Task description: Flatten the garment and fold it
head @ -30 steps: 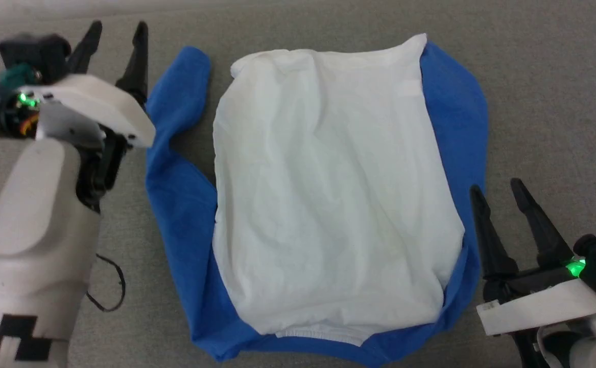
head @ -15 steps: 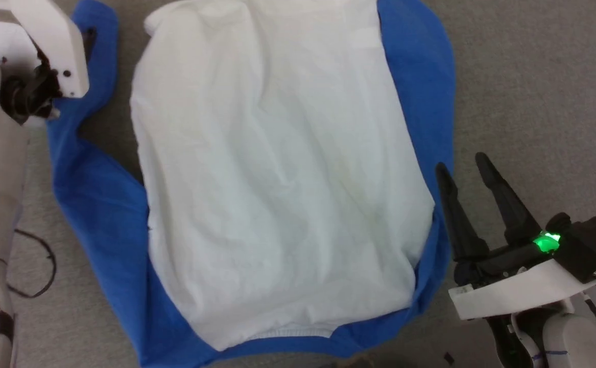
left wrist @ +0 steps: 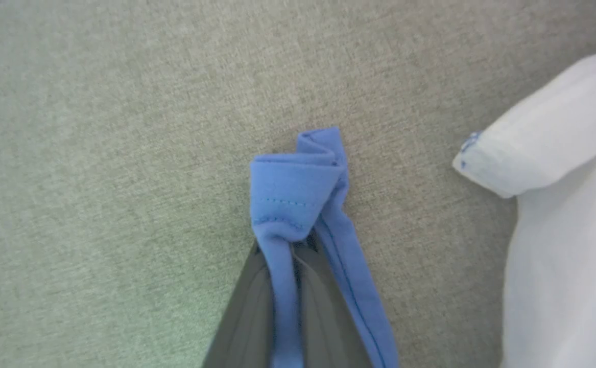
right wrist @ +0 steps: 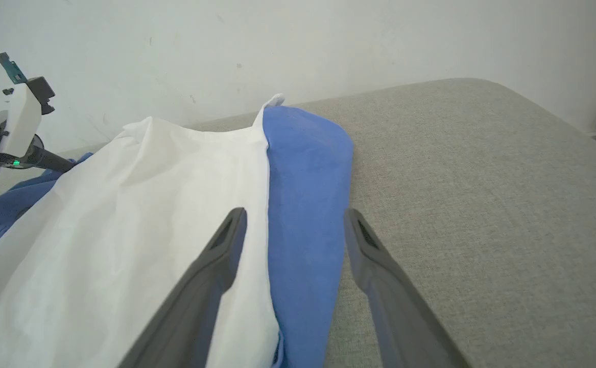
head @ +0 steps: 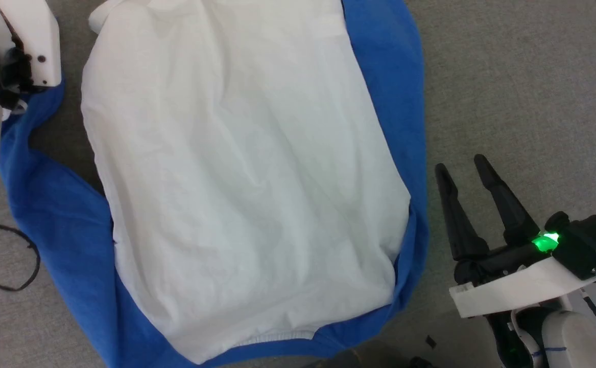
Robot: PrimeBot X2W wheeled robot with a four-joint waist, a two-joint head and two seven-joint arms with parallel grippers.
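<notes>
A broad grey woven fabric surface [head: 522, 76] lies under everything, with a plain pale wall [right wrist: 328, 41] rising behind its far edge in the right wrist view. On it lies the soft white long-sleeved garment with bright blue sleeves [head: 236, 168], spread plain side up; its white body is wrinkled, and blue cloth shows along both sides and below the near edge. On the robot's left the blue sleeve [head: 47, 204] bulges outward and runs up towards the left arm's white wrist housing [head: 32, 41], which covers the sleeve's end in the head view. In the left wrist view the left gripper [left wrist: 298, 255] has its dark fingers clamped together on the stitched blue cuff [left wrist: 298, 189], which bunches up past the tips (the cloth hides the tips themselves); a corner of the white body lies well apart to that view's right. The right gripper [head: 458, 164] hangs just beside the garment's right blue edge, its jaws spread wide and holding nothing. A thin black cable loop [head: 27, 255] hangs beside the left forearm.
</notes>
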